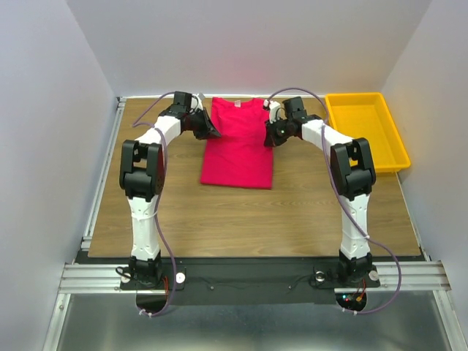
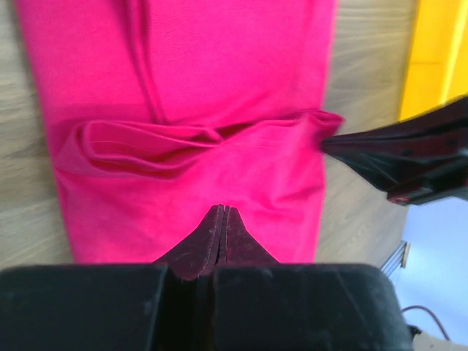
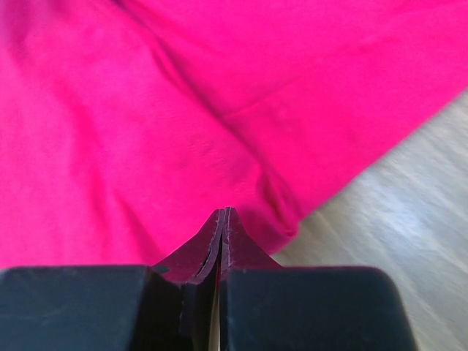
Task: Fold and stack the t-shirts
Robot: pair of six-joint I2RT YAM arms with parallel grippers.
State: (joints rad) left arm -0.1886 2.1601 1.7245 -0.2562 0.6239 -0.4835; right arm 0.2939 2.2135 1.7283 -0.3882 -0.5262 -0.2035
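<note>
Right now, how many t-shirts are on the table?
1: the t-shirt lies at the table's far middle, left of the yellow tray. Folded layers might hide another.

The t-shirt [image 1: 238, 150] is plain crimson-pink, the tray [image 1: 363, 126] yellow, the table [image 1: 256, 219] wood-grain brown, the arms [image 1: 144, 216] white-and-black.

Bright, even light from above fills the top view — shadows are faint and soft. Both wrist views are blurred, the t-shirt [image 2: 219, 88] glowing oversaturated pink, the yellow tray [image 2: 431, 58] out of focus.
</note>
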